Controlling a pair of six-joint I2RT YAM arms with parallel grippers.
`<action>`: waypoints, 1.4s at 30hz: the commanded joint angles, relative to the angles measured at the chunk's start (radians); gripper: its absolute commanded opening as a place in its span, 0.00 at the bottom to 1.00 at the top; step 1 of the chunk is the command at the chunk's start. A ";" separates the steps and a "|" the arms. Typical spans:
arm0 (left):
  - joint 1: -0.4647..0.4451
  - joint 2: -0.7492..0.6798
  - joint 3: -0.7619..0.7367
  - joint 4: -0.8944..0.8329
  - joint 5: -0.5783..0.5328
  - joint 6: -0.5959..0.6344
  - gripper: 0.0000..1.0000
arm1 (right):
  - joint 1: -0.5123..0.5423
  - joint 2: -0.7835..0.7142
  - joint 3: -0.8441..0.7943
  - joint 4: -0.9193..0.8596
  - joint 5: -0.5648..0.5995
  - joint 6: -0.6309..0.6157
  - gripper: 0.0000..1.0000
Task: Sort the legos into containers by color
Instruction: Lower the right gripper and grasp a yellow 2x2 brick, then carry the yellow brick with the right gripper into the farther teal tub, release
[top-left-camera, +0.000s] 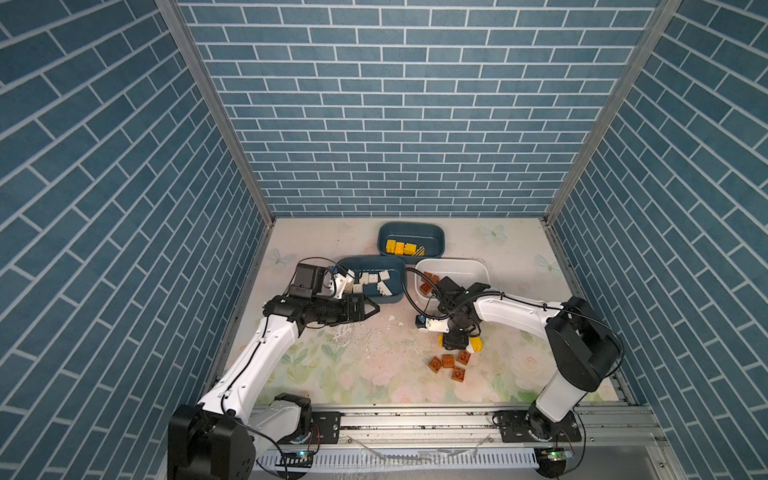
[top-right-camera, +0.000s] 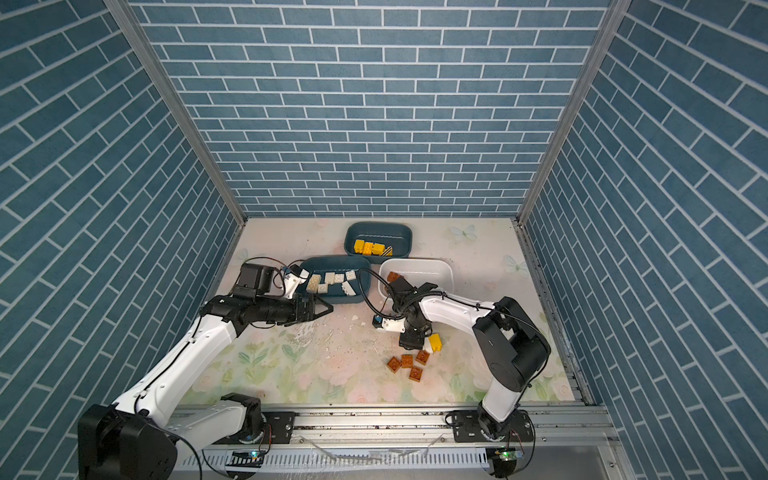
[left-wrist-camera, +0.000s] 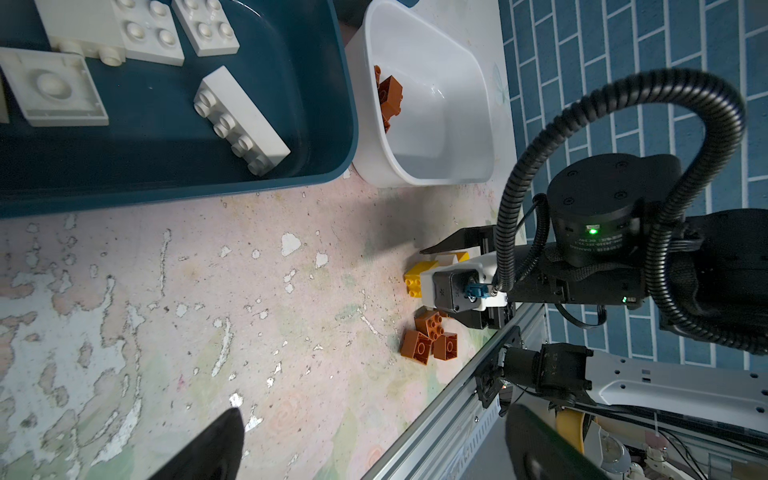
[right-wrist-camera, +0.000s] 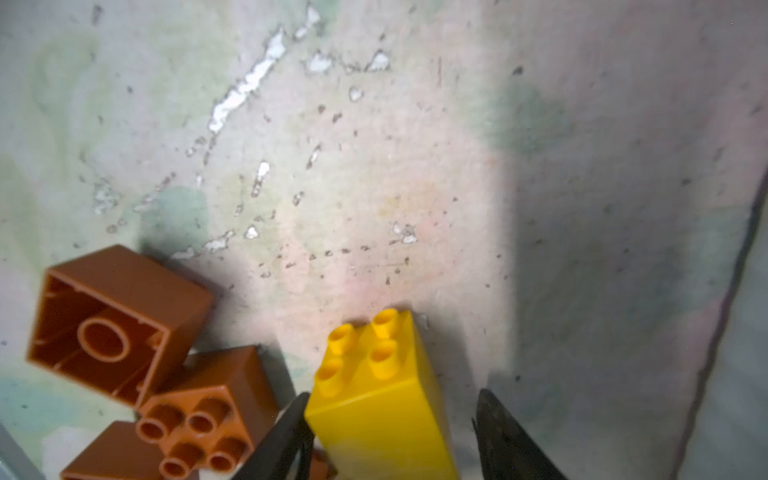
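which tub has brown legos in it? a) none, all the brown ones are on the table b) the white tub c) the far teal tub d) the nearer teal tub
b: brown legos lie inside the white tub, while the far teal tub holds yellow ones and the nearer teal tub holds white ones.

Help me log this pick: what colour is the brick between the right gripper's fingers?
Yellow. The brick shows best in the right wrist view.

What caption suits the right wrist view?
End effector open around a yellow brick, brown bricks beside it, on a worn table.
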 joint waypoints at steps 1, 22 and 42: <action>0.007 -0.016 0.007 -0.019 -0.005 0.016 1.00 | -0.001 0.030 0.040 0.001 -0.038 -0.063 0.55; 0.009 0.014 0.080 0.020 0.002 0.011 1.00 | -0.155 0.079 0.475 0.107 -0.224 0.259 0.21; 0.024 0.089 0.134 0.243 -0.056 -0.119 1.00 | -0.279 0.714 1.243 0.045 0.101 0.410 0.26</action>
